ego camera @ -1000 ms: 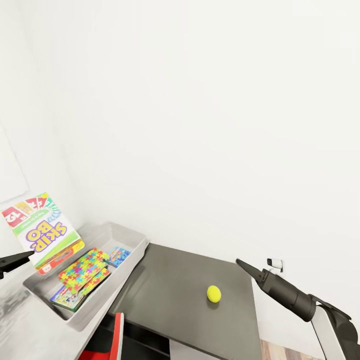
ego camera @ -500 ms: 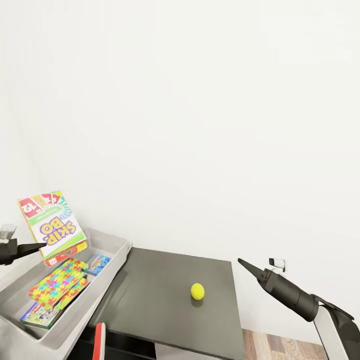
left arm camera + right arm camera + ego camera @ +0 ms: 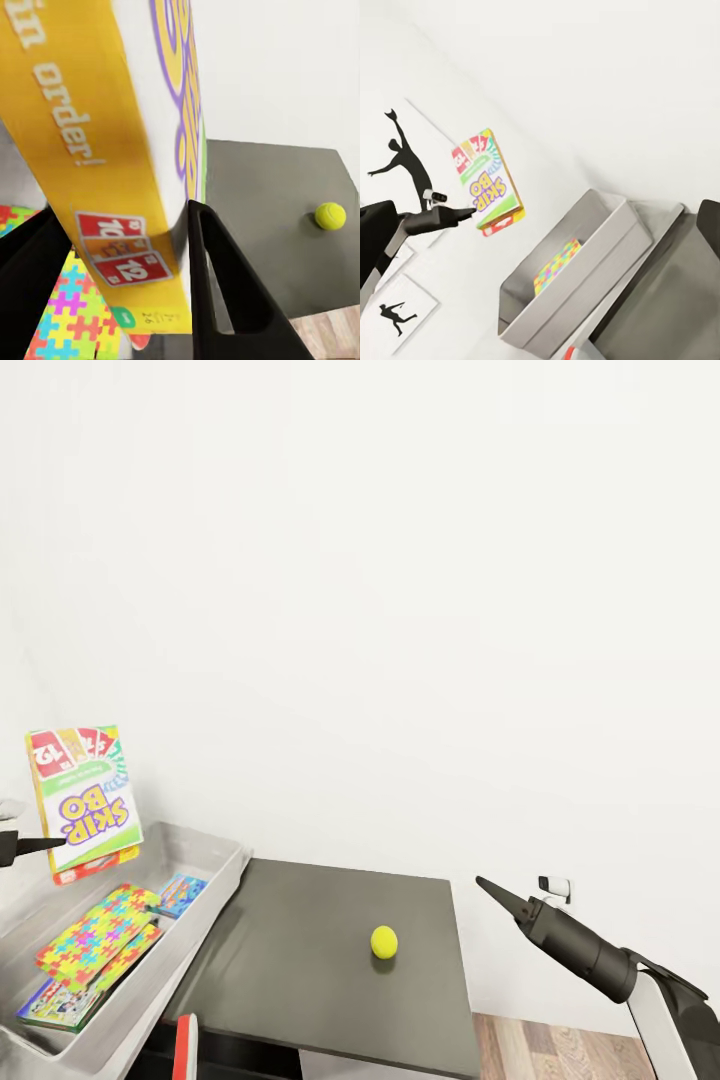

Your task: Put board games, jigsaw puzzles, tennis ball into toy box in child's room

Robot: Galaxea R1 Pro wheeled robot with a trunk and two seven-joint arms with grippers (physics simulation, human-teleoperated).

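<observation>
At the lower right of the head view, my right gripper [image 3: 480, 881] juts up and to the left as a dark taper; I cannot tell whether its fingers are spread or pressed together. Along the lower left of that frame, the light grey toy box [image 3: 212, 903] stands on the desk and holds two multicolour jigsaw puzzles [image 3: 92, 937] lying flat, with another flat printed box [image 3: 183, 891] beyond them toward the far end of the bin. Beside the toy box, the dark grey desk section [image 3: 310, 960] carries the yellow-green tennis ball [image 3: 384, 941], resting alone near the middle of the frame's lower third, well apart from the bin. Above the toy box, at the left edge of the head view, my left gripper [image 3: 55, 846] pinches the Skip-Bo board game [image 3: 83, 798] by its lower edge, the box upright with its lettering upside down. The left wrist view shows both dark fingers [image 3: 225, 292] clamped on the box's orange side, the ball [image 3: 330, 216] at the right of that frame. Behind everything rises a plain white wall [image 3: 400, 610]. In the right wrist view a black silhouette picture [image 3: 406, 157] hangs at the left.
</observation>
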